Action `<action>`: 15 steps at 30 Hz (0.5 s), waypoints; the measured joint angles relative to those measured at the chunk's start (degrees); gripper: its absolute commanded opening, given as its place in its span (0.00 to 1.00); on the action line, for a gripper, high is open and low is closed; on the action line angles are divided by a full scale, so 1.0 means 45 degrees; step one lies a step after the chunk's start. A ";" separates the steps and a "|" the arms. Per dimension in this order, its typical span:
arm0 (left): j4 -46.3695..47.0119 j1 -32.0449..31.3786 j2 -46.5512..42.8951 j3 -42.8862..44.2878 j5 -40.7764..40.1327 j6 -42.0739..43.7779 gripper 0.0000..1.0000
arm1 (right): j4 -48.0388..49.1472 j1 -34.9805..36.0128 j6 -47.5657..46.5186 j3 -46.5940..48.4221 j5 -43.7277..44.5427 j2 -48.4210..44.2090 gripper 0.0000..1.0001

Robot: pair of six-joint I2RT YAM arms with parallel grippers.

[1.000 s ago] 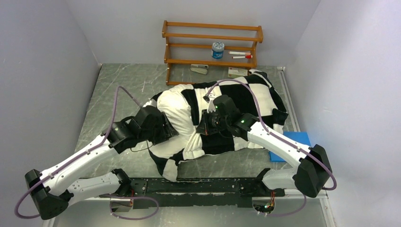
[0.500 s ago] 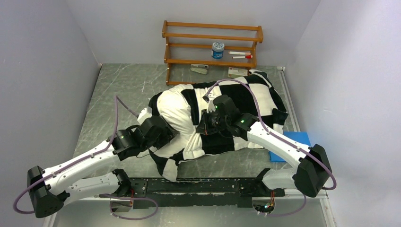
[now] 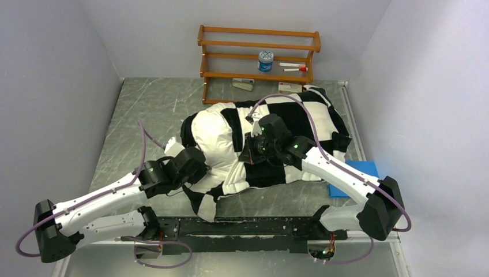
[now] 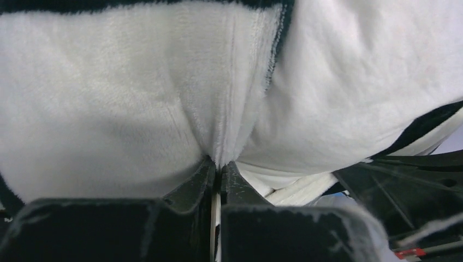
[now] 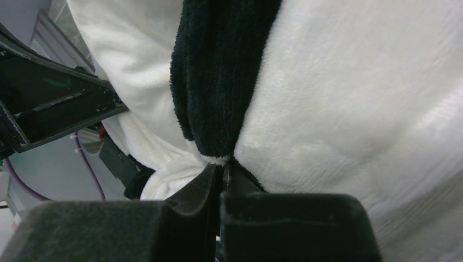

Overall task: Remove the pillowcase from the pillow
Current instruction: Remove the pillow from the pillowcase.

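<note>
The black-and-white checkered pillowcase [image 3: 300,124] lies bulging across the middle of the table. My left gripper [image 3: 203,167] is at its near left side, shut on a pinched fold of white plush pillowcase [image 4: 109,109]; in the left wrist view my left gripper [image 4: 220,164] has its fingertips closed with fabric squeezed between them. My right gripper [image 3: 249,153] is over the middle, shut on the pillowcase [image 5: 355,109] where a black square meets a white one, as my right gripper [image 5: 223,162] shows in the right wrist view. The pillow is inside; I cannot tell it from the white squares.
A wooden rack [image 3: 258,57] stands at the back with a blue-lidded jar [image 3: 265,60] and markers on it. A blue flat pad [image 3: 354,173] lies at the right, partly under my right arm. Walls close in on both sides of the table.
My left gripper has lowered a little onto the pillowcase's left side and closed on a fold of it. The right arm has kept still.
</note>
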 measured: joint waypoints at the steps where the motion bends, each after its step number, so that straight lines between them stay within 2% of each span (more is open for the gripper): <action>1: -0.0253 -0.0126 -0.0087 -0.0063 -0.0092 -0.0214 0.05 | -0.0136 0.0024 -0.0083 0.0107 0.0053 -0.0005 0.00; 4: -0.0651 -0.0384 -0.0821 -0.0593 -0.0223 -0.0821 0.05 | -0.0583 0.0087 -0.0384 0.0476 0.0092 0.0000 0.01; 10: -0.0675 -0.0461 -0.3128 -0.2035 -0.0199 -0.1039 0.05 | -0.0879 0.0189 -0.1530 0.1039 -0.0398 -0.0024 0.11; 14: 0.0015 -0.0461 -0.3653 -0.2531 -0.0112 -0.0646 0.05 | -0.0865 0.0680 -0.2652 0.1258 -0.0311 -0.0437 0.29; 15: 0.0117 -0.0461 -0.3565 -0.2565 -0.0053 -0.0568 0.05 | -0.0792 0.0860 -0.2992 0.1345 -0.0233 -0.0665 0.39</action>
